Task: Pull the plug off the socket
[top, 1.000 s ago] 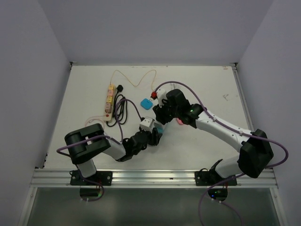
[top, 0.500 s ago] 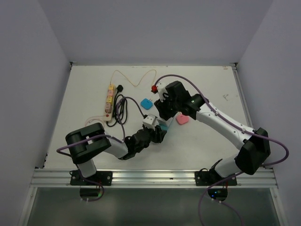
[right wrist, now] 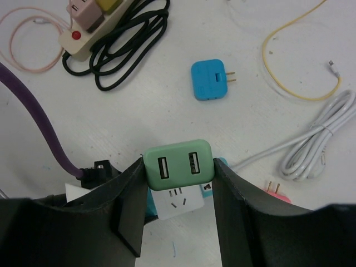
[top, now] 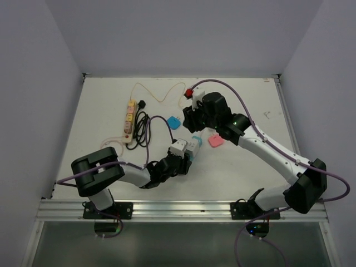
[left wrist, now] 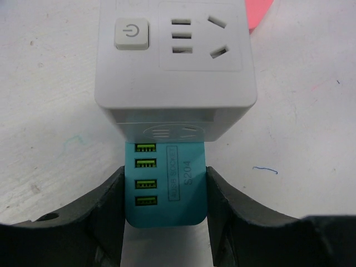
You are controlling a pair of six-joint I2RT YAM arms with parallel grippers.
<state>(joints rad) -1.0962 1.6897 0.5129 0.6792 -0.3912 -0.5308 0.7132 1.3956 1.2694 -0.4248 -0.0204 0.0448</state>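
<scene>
Since the earlier frame the right arm (top: 261, 146) has drawn back toward the far edge of the desk (top: 250, 92), and the green plug (right wrist: 178, 160) has come away from the socket (top: 188, 147).

From above, the white-and-teal socket is near the middle of the desk, a little toward the near edge, with the left arm (top: 133, 173) reaching its near end. A blue adapter (top: 174, 122) and a pink plug (top: 216, 141) lie close by, and a power strip (top: 129, 118) with a coiled black cable (top: 142, 130) lies toward the left edge.

In the left wrist view, the left jaws clamp the socket's teal USB end, one finger against each side. Its white body rises off the desk toward the camera.

In the right wrist view, the right jaws are clenched on the green plug, its two USB ports facing the camera. It is held in the air above the socket and clear of it.
</scene>
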